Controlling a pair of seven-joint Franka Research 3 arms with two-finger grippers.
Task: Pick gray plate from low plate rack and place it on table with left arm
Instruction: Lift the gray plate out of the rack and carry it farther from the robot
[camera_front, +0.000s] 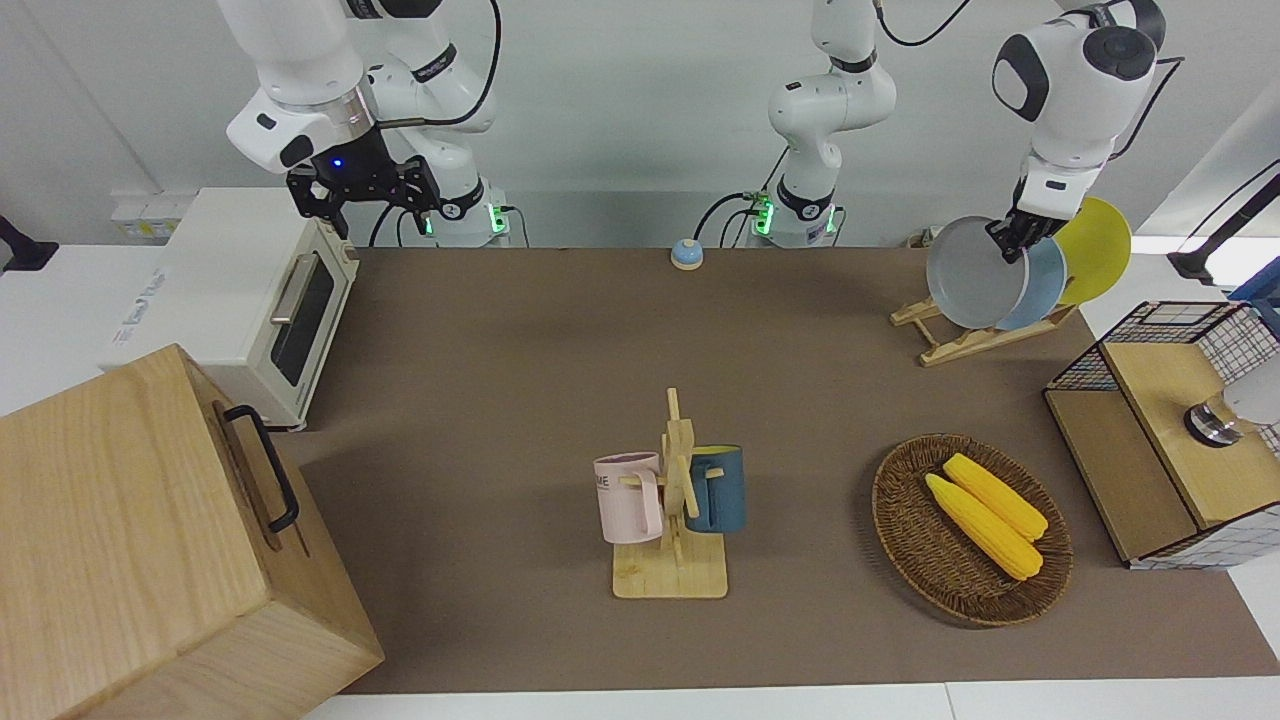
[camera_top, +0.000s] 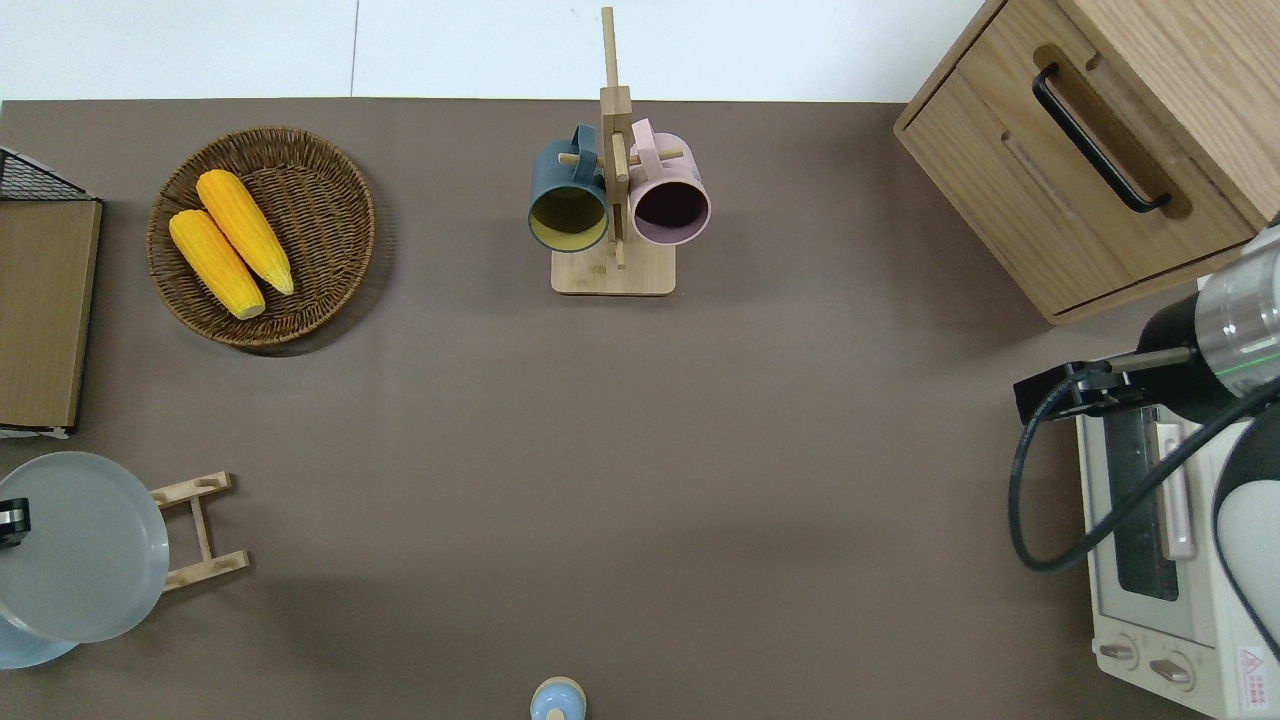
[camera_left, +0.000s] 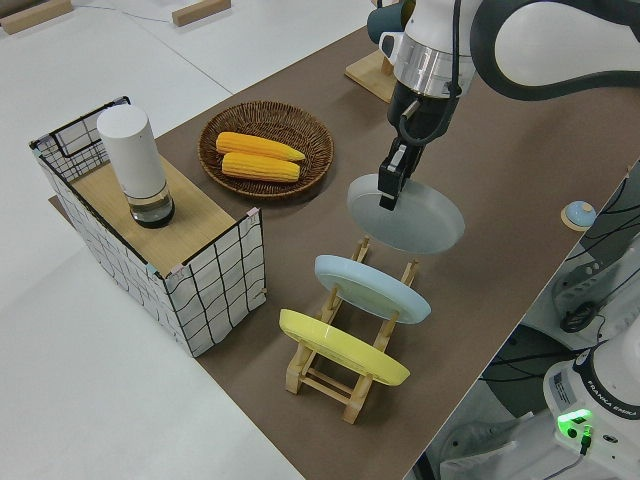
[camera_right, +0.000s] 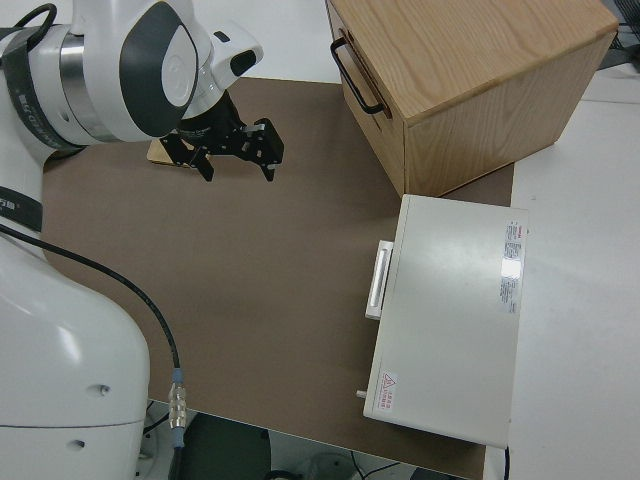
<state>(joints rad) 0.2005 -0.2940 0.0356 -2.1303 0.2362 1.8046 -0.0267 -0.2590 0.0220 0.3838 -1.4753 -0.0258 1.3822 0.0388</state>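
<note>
Gray plate (camera_left: 406, 213), round, matte, shallow-rimmed, hangs tilted in the air over the rack (camera_left: 345, 372), its rim pinched by the left gripper (camera_left: 391, 187). Blue plate (camera_left: 371, 288) and yellow plate (camera_left: 342, 348) stand in the rack. A wicker basket (camera_front: 905, 540) holds two corn cobs (camera_front: 985, 513). The right arm is parked, fingers apart.

The left arm (camera_front: 1075, 90) is being held bent high, wrist angled downward, with the left gripper (camera_left: 392, 187) clamped on the rim of the gray plate (camera_left: 408, 215) — the plate is being carried in the air, tilted, over the low plate rack (camera_left: 352, 360). The right arm (camera_front: 300, 70) is being kept parked, the right gripper (camera_right: 235, 160) shown with fingers spread apart — nothing gripped.
</note>
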